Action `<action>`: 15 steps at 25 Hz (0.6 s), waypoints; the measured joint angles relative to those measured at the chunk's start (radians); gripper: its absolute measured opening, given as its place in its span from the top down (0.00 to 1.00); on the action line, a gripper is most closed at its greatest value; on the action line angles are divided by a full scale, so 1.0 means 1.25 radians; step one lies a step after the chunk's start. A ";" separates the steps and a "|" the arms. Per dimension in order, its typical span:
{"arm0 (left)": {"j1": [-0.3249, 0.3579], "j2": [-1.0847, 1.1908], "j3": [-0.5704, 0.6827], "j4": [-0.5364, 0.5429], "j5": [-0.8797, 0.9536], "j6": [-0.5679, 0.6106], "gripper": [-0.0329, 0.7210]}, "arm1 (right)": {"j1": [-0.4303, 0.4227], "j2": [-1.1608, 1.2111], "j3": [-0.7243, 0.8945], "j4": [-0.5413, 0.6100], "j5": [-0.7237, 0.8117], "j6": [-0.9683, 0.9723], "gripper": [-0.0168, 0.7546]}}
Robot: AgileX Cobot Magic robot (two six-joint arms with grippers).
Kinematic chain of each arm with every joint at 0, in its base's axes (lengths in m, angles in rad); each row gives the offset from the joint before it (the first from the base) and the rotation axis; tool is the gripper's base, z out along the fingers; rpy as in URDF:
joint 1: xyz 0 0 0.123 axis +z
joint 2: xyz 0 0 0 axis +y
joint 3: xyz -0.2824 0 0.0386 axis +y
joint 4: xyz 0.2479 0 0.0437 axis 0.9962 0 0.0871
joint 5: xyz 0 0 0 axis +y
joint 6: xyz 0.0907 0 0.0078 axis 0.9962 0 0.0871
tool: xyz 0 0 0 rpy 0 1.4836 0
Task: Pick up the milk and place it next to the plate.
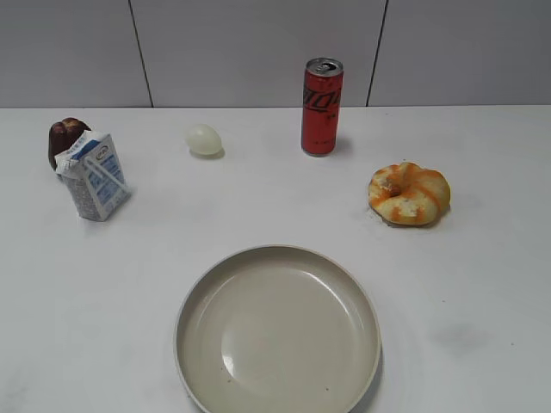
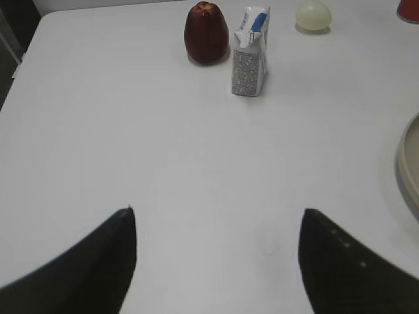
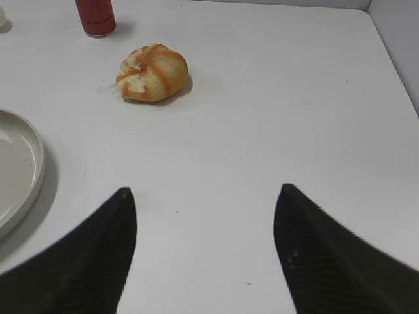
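Both grippers hover over bare table: the left gripper (image 2: 217, 252) has its jaws spread wide and grips nothing, and the right gripper (image 3: 204, 239) is likewise spread and empty. Ahead of the left one, well apart, the milk (image 2: 249, 51) stands upright beside a dark red fruit (image 2: 205, 32) (just apart, it seems). Farther right lie an egg (image 1: 205, 139), a can (image 1: 321, 107) and a bun (image 3: 152, 72). Nearer the front sits the plate (image 1: 277, 331), well apart from the milk.

The red can (image 1: 322, 107), far on the tabletop (image 1: 482, 284), carries large black lettering running up its side, too slanted to read. The milk carton (image 1: 95, 176), far left, bears blue print too small to read.
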 joint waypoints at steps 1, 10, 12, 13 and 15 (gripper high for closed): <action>0.000 0.000 0.000 0.000 0.000 0.000 0.18 | 0.000 0.000 0.000 0.000 0.000 0.000 0.33; 0.000 0.000 0.000 0.000 0.000 0.000 0.18 | 0.000 0.000 0.000 0.000 0.000 0.000 0.33; 0.000 0.000 0.000 0.000 0.000 0.000 0.18 | 0.000 0.000 0.000 0.000 0.000 0.000 0.33; 0.000 0.000 0.000 0.000 0.000 0.000 0.18 | 0.000 0.000 0.000 0.000 0.000 0.000 0.33; 0.000 0.000 0.000 0.000 0.000 0.000 0.18 | 0.000 0.000 0.000 0.000 0.000 0.000 0.33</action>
